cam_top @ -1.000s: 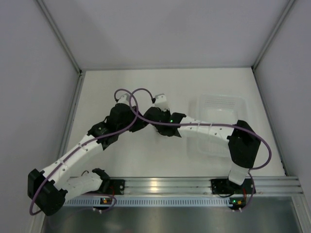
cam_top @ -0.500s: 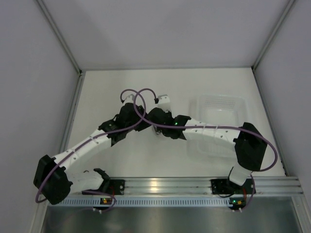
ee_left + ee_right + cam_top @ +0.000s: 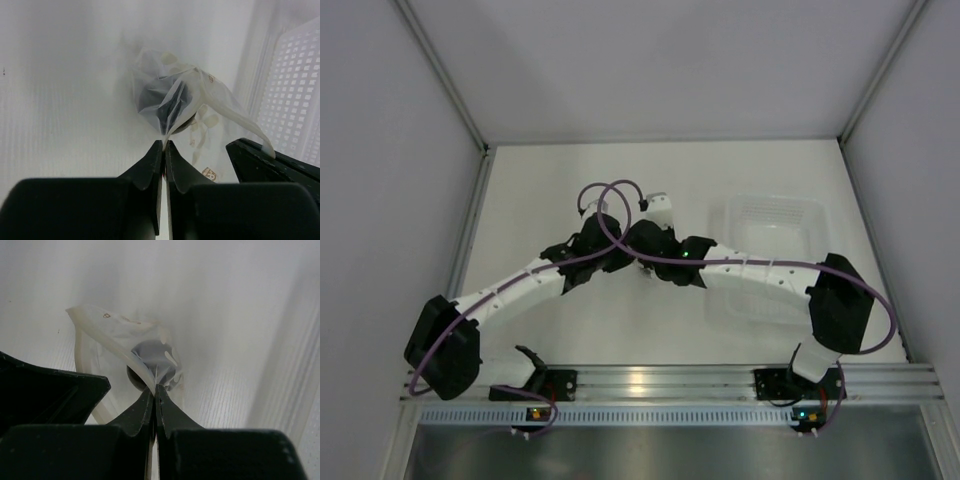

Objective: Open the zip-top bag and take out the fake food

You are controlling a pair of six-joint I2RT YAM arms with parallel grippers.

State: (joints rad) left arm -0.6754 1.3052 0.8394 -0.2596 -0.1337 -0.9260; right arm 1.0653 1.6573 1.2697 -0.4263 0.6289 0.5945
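Clamped tight on separate folds of the zip-top bag [image 3: 175,95], just beside the tub [image 3: 295,75], with left fingers [image 3: 147,165] and right fingers [image 3: 137,412]; likely light, thin, limp and slippery around the round fake food [image 3: 159,104], so better gripped at the stiffer zip lips.

Fake food [image 3: 161,102] half veiled by crinkled zip-top bag [image 3: 220,102]; tub [image 3: 300,85] cropped at right edge.

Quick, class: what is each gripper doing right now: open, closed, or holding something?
Left gripper: closed, pinching the bag by its edge.
Right gripper: closed, pinching the same bag.
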